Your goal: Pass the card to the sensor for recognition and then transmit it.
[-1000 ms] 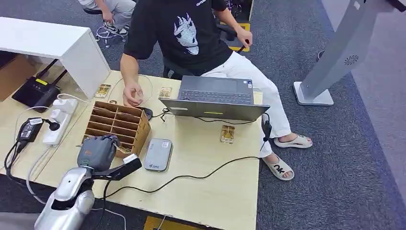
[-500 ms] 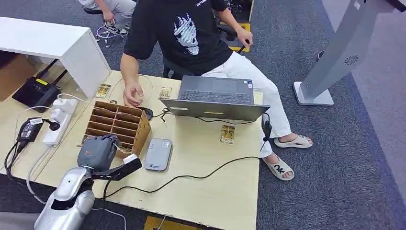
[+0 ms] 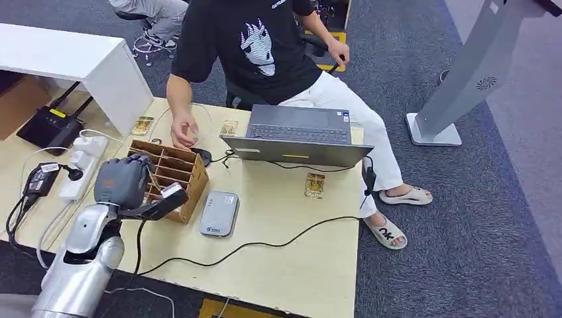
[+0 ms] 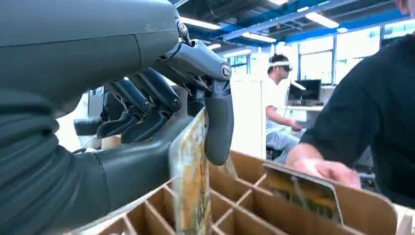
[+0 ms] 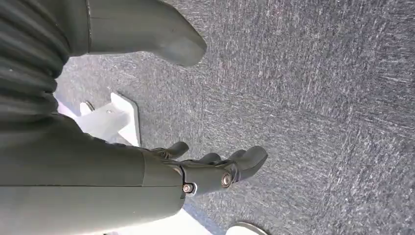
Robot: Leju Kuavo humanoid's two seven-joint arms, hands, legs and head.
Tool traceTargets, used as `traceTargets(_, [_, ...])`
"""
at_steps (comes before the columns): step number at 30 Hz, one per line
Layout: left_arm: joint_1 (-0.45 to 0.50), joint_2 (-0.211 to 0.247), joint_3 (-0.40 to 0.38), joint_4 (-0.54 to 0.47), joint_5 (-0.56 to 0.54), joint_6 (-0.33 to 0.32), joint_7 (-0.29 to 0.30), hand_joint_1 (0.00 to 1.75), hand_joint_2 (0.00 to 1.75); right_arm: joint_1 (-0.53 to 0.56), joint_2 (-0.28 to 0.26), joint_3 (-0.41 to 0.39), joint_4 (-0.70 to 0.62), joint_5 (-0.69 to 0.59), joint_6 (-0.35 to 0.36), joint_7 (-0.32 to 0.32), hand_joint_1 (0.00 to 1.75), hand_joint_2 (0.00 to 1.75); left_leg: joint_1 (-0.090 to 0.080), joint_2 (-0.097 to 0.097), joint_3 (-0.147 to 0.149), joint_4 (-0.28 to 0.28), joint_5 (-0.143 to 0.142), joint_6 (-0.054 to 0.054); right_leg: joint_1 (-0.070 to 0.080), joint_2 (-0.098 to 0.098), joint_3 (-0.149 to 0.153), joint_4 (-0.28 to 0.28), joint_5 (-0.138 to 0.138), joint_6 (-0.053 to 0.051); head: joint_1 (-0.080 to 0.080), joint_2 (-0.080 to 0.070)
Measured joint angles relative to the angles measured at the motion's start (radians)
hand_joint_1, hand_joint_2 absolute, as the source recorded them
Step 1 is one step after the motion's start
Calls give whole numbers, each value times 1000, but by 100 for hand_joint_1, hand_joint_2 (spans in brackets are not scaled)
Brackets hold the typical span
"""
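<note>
Left hand (image 4: 161, 105): matt grey plastic shell, ribbed cover, darker fingers with bright metal pins. Card (image 4: 191, 181) in its pinch looked glossy, printed gold-green, edges worn. Divider box (image 3: 173, 173) was raw brown cardboard, matt, cut edges rough. Tabletop (image 3: 291, 225) was pale wood-grain laminate, smooth, low sheen. Sensor (image 3: 219, 213) was smooth silver-grey plastic, slightly satin. Laptop (image 3: 298, 136) had a dull grey metallic finish. Forearm (image 3: 79, 265) was brushed silver metal. Floor (image 5: 303, 98) was coarse grey carpet, rough-napped. Right hand (image 5: 205, 169) was matt dark plastic.
</note>
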Motion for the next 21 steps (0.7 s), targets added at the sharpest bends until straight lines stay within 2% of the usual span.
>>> traceTargets(7, [-21,1,0,0,13,15,-2,175,175,0,0,0,0,0,-2,-3,0,175,0,0,-1,0,0,0,0,0,0,0,0,0,0,0])
traceTargets(15, [-153,25,10,0,25,-35,1,175,175,-1,0,0,0,3,-2,-3,0,175,0,0,-1,1,1,1,0,0,0,0,1,0,0,0])
traceTargets(21, [-235,46,17,3,40,-45,33,175,175,-1,0,0,0,10,0,0,0,175,0,0,-1,1,1,1,0,0,-1,0,1,0,0,0])
